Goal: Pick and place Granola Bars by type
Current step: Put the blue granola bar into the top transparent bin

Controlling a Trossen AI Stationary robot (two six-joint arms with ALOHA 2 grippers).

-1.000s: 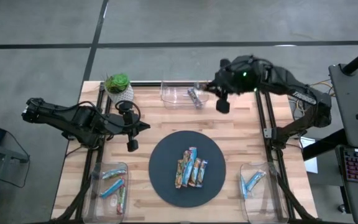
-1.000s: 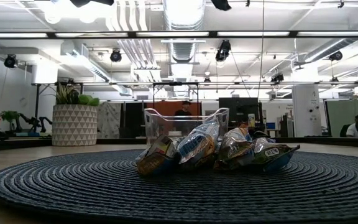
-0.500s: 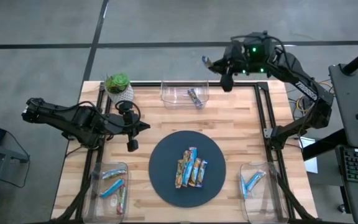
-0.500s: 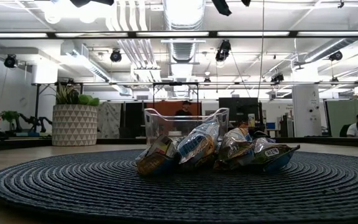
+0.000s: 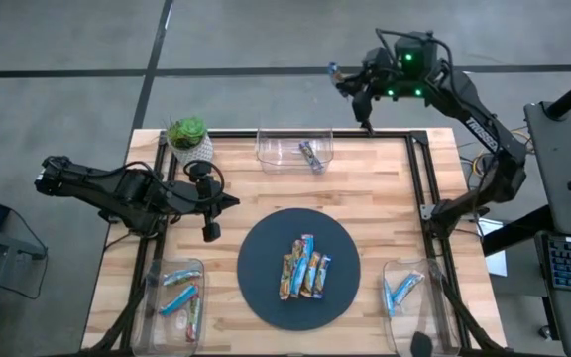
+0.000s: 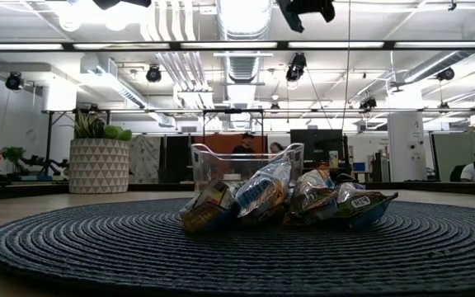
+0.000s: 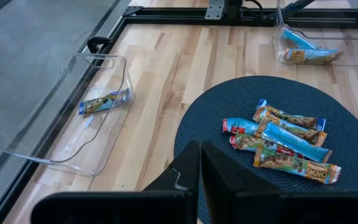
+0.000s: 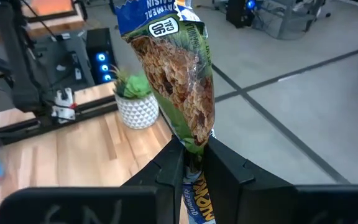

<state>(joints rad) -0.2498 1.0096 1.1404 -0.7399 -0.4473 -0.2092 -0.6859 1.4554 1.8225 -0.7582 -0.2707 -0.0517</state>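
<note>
Right pincer (image 8: pixel 192 163) clamped on green granola bar (image 8: pixel 179 87); wrapper reads "RAISIN". Left pincer (image 7: pixel 200 163) closed, empty.

A robotics lab is indicated: exposed ceiling ducts (image 6: pixel 242 25) and track lights are seen overhead, monitors (image 6: pixel 316 147) stand behind, and a wooden table (image 5: pixel 365 188) is flanked by arm frames.

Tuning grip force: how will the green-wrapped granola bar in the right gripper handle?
The green-wrapped granola bar stands upright above the right gripper, pinched partway along its length, so probably stiff and light. The glossy wrapper may be slippery.
</note>
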